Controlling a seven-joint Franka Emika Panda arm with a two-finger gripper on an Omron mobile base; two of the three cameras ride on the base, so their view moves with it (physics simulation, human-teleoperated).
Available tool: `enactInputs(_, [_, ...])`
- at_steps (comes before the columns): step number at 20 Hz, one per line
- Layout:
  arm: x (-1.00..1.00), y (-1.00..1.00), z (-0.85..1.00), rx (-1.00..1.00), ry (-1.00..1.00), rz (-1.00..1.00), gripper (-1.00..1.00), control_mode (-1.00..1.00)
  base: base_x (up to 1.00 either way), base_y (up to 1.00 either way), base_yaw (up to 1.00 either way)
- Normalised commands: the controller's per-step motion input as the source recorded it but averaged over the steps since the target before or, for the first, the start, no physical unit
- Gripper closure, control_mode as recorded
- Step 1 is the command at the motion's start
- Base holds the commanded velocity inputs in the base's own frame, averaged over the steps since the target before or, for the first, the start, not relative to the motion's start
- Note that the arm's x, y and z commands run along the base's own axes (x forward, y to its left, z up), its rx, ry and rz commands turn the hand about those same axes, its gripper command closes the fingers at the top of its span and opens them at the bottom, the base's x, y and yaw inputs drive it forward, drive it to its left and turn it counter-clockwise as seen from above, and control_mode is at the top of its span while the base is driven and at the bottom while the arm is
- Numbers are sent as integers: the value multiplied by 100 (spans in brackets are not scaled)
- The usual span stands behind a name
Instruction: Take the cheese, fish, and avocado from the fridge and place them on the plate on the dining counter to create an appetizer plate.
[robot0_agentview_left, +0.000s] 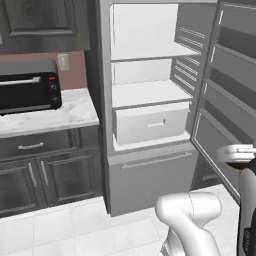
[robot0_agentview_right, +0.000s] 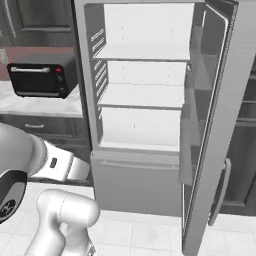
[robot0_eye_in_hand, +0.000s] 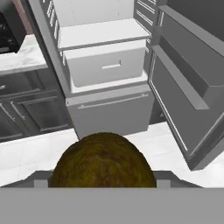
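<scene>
Brown-green avocado (robot0_eye_in_hand: 103, 161) sits right between my hand's (robot0_eye_in_hand: 103, 183) fingers, which I see closed around it, fridge (robot0_eye_in_hand: 109, 109) open beyond.

avocado (robot0_eye_in_hand: 103, 161) bottom hidden below

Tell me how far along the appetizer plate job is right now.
Done: the fridge stands open and its shelves look bare, so the foods appear to be out. In hand: the avocado sits between the gripper's spread jaws in the hand view, apparently held. Left: carrying it to the plate on the dining counter. Whether the cheese and fish are already placed cannot be told.
</scene>
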Motion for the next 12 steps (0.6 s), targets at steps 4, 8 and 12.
enactInputs(4, [0, 0, 0, 0, 0, 0, 100, 100, -100, 0, 0])
enactInputs(8, [0, 0, 0, 0, 0, 0, 100, 100, -94, -36, 0])
enactInputs(12, [0, 0, 0, 0, 0, 0, 100, 100, -61, -89, 0])
